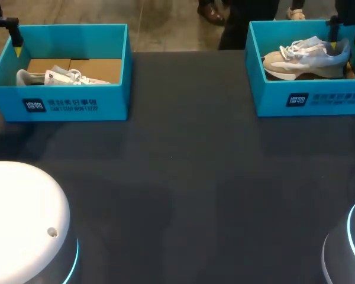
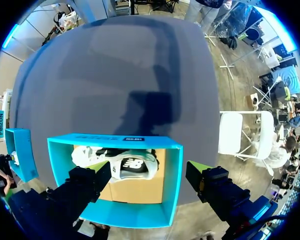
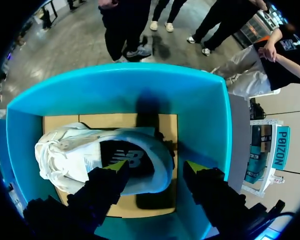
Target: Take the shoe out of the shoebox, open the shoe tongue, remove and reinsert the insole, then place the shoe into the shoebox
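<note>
Removal is judged barely begun: the right claw (image 3: 156, 167) is held spread over the shoe (image 3: 80, 150) lying in its shoebox (image 3: 202, 100), the left claw (image 2: 150, 172) likewise spread, so lowering onto the heel is called for.

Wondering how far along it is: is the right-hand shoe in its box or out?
In. The shoe lies on the cardboard floor inside the blue shoebox, right pincer open above it.

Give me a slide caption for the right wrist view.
Open right gripper poised over a pale shoe lying in its blue box.
</note>
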You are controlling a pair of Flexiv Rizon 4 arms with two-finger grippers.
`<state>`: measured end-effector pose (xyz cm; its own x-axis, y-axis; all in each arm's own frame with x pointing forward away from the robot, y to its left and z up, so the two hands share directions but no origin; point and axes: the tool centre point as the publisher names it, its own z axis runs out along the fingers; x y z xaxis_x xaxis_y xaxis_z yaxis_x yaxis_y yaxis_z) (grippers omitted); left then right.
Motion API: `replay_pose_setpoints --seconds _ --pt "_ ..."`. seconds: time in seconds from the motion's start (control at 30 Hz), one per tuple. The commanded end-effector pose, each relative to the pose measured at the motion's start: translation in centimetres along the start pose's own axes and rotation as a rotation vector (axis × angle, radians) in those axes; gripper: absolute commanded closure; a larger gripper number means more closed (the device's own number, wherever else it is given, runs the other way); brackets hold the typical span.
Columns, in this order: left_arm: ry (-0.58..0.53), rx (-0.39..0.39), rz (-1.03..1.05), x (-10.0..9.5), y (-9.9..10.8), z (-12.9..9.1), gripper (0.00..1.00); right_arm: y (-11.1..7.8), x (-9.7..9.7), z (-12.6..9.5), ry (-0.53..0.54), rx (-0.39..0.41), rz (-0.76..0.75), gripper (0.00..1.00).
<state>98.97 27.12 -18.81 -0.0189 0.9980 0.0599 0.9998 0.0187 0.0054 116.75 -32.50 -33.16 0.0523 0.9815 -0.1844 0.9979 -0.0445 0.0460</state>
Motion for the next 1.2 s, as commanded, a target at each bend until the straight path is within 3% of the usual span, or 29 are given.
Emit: replay_pose_setpoints --seconds 0.03,0.23,0.4,0.53,0.6,0.77,1.0,1.2 --pt "0.002 0.0 0.001 0.0 0.0 -0.1 0.0 0.9 -0.2 0.9 -0.002 0.017 -0.002 0.33" --pt "0.002 0.0 0.001 0.0 0.0 -0.1 0.0 0.9 -0.7 1.8 -0.001 0.031 0.004 0.36" --pt "0.002 0.0 0.001 0.0 0.0 -0.1 0.0 1.0 -0.9 2.4 -0.005 0.038 0.009 0.27" --pt "0.002 0.0 0.001 0.0 0.0 -0.1 0.0 1.1 -1.1 2.9 0.006 0.046 0.012 0.32" --pt "0.002 0.0 0.001 0.0 0.0 -0.1 0.0 1.0 -1.2 3.2 0.008 0.05 0.012 0.4" --pt "0.002 0.0 0.001 0.0 0.0 -0.1 0.0 0.8 -1.4 3.8 0.019 0.062 0.016 0.41" --pt "0.002 0.0 0.001 0.0 0.0 -0.1 0.0 0.6 -1.3 4.5 0.028 0.076 0.014 0.33" --pt "0.002 0.0 0.001 0.0 0.0 -0.1 0.0 0.3 -1.4 5.2 0.041 0.093 0.016 0.36"
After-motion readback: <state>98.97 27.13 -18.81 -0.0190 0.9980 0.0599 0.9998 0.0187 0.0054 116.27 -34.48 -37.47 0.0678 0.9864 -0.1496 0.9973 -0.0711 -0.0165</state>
